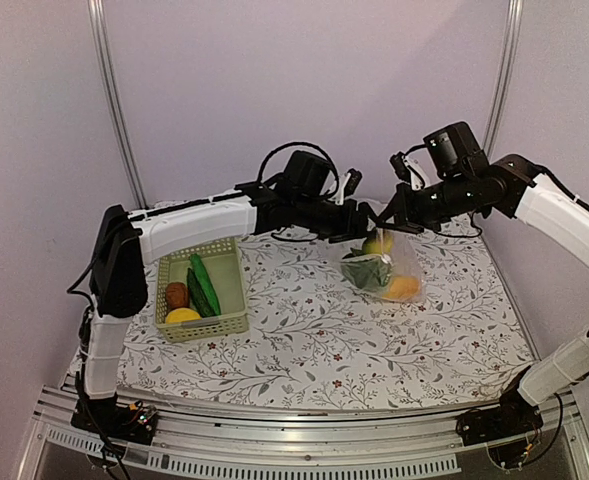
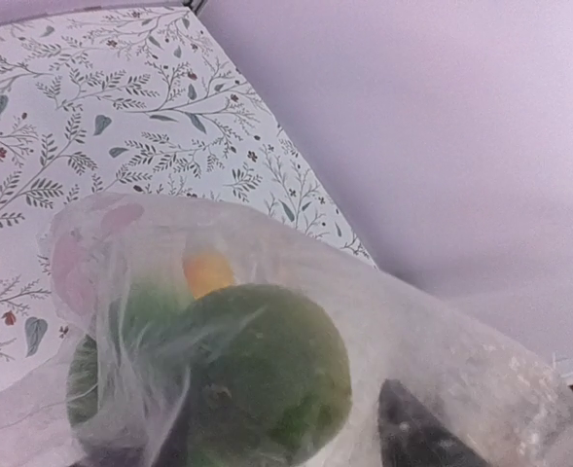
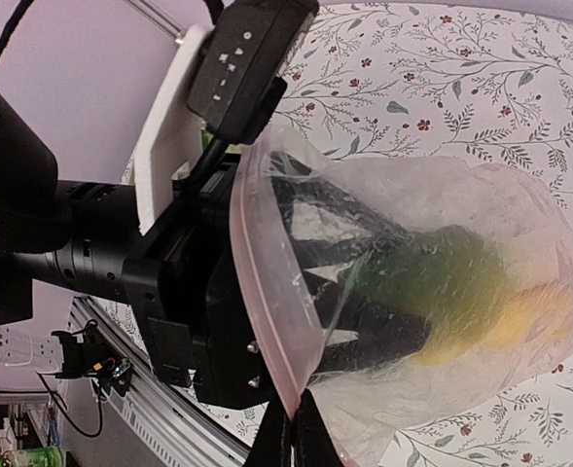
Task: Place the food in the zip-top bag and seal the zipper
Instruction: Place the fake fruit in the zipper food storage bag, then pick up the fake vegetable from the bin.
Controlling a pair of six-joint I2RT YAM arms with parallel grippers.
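- The zip-top bag [image 1: 389, 268] hangs mouth-up over the far right-centre of the floral surface [image 1: 324, 340], its bottom resting on the cloth, held between the two arms.
- Through the plastic show a round dark green piece [image 2: 267, 370], a bagged lemon [image 1: 379, 243] above it and an orange piece [image 1: 402, 288] at the low right corner.
- The right claw [image 3: 293, 428] has its fingers pressed together on the bag's rim, pinching the pale pink zipper [image 3: 237, 253], which curves open in a wide arc.
- The left claw [image 1: 357, 226] is at the bag's mouth with its dark fingers spread. They are seen through the film on either side of the green piece, though whether they are inside the bag or behind it is hard to tell.
- The pale green basket [image 1: 229, 325] stands well apart at the left, holding the long cucumber [image 1: 205, 283], a reddish-brown piece [image 1: 177, 294] and a basket lemon [image 1: 182, 316].
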